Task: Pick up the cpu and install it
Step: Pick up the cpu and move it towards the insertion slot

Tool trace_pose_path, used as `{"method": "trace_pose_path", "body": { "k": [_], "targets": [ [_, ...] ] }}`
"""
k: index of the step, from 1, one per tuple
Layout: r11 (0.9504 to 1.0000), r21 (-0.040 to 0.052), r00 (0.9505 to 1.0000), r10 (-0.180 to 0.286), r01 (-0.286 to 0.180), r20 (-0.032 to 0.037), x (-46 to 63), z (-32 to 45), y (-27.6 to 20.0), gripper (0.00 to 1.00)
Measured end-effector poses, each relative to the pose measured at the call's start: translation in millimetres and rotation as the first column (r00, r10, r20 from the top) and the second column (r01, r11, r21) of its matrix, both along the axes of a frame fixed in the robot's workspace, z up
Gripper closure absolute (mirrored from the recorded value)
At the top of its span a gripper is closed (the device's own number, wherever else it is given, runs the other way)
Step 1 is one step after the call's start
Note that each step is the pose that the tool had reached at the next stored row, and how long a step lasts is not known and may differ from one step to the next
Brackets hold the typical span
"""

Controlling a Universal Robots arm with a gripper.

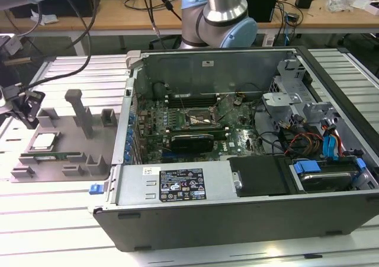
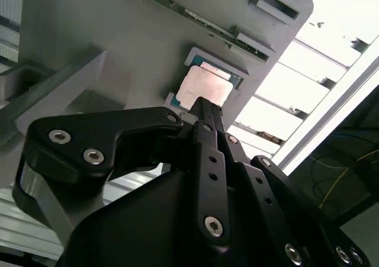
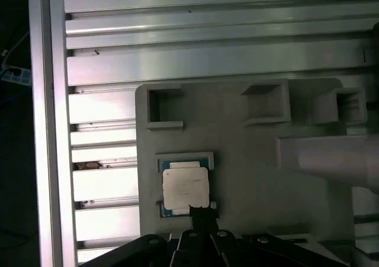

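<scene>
In both wrist views the hand (image 2: 204, 104) (image 3: 198, 211) sits closest to the lens. Its black fingers (image 2: 208, 160) are pressed together into one narrow tip with nothing between them. Just beyond that tip lies the cpu (image 2: 204, 88) (image 3: 185, 187), flat with its silvery top up, seated in a shallow square recess of the grey tray (image 2: 89, 18) (image 3: 249, 172). The tip overlaps the chip's near edge in both views, and from these angles I cannot tell whether it touches. Past the tray run the pale metal slats of the worktop (image 3: 177, 48).

In the exterior view the worktop (image 1: 53, 219) fills the lower left of the frame. The open computer case (image 1: 237, 219) lies on it from the centre to the exterior view's right, its near wall at the bottom. Deeper inside, at the centre of the frame, the black-framed socket (image 1: 201, 119) sits on the green board.

At the exterior view's left the tray (image 1: 95, 154) lies just beside the case. A long green memory stick (image 1: 59, 156) lies along its near part, with the cpu (image 1: 44, 141) just behind that. The hand (image 1: 28, 118) hangs up and to the left of the chip at the left edge, a small gap showing between them.

Furthest back, at top centre, the arm (image 1: 222, 12) rises behind the case.
</scene>
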State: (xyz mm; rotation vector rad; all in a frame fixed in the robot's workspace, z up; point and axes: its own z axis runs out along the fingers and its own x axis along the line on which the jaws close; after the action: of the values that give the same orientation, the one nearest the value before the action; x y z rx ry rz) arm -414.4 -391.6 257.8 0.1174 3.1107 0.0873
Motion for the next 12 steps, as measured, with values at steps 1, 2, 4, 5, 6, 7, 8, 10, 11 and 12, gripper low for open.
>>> {"method": "trace_pose_path", "body": {
  "k": [1,2,4,5,6,7,8,10,11,12],
  "targets": [
    [1.0,0.0002,1.0,0.001,-0.001,0.0001,0.0,-1.4,-0.4,0.89],
    [1.0,0.0004,1.0,0.003,-0.003,-0.0001,-0.2,-2.9,-0.5,0.89],
    [0.9999,0.0007,0.9999,0.011,-0.011,0.0,-0.2,-6.9,-0.8,0.89],
    [0.9999,0.0007,0.9999,0.015,-0.015,0.0,-0.2,-9.3,-0.9,0.89],
    [0.9998,0.0008,0.9998,0.02,-0.02,0.0001,-0.2,-12.2,-1.0,0.89],
    [0.9997,0.0008,0.9997,0.023,-0.023,0.0001,-0.2,-15.8,-1.0,0.89],
    [0.9997,0.0008,0.9997,0.025,-0.025,0.0,-0.2,-19.7,-1.0,0.89],
    [0.9996,0.0008,0.9996,0.028,-0.028,0.0001,-0.2,-23.8,-1.0,0.89],
    [0.9995,0.0008,0.9995,0.031,-0.031,0.0003,-0.2,-26.3,-1.0,0.89],
    [0.9993,0.0008,0.9993,0.038,-0.038,0.0003,-0.2,-30.8,-1.0,0.89]
  ]
}}
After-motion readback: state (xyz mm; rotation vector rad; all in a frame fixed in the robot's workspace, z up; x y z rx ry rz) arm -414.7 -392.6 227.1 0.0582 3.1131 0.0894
